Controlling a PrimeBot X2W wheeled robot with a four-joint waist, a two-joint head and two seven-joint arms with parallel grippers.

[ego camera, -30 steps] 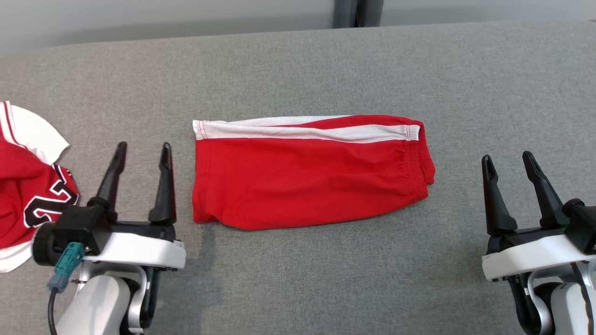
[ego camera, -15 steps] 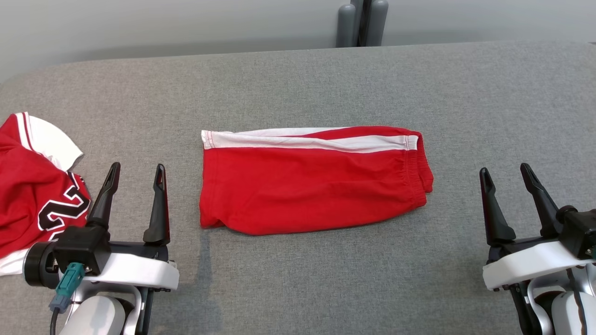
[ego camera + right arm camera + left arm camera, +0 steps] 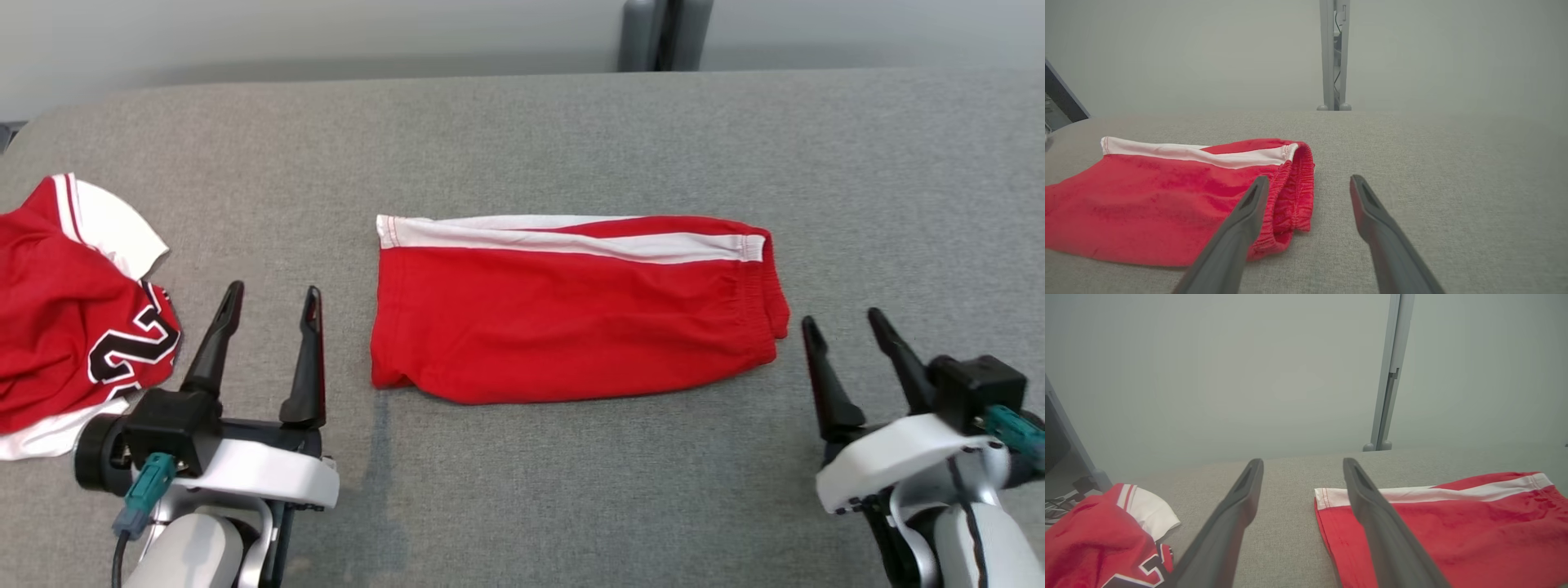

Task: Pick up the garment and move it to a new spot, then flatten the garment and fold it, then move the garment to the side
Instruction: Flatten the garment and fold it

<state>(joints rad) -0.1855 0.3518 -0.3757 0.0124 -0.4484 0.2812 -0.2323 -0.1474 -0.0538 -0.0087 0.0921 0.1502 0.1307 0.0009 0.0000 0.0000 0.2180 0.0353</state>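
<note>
The shorts (image 3: pixel 571 327) lie flat on the middle of the surface (image 3: pixel 522 139), waistband end to the right. A jersey (image 3: pixel 65 310) lies at the left edge, well apart from them. The left gripper (image 3: pixel 273 290) sits between the 2 garments, toward the near side. The right gripper (image 3: pixel 841 318) sits just right of the shorts. A post (image 3: pixel 663 33) stands behind the far edge.

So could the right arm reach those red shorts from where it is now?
Probably yes. The right pincer stands open just beside the elastic waist end of the shorts, and nothing lies between them on the grey tabletop.
</note>
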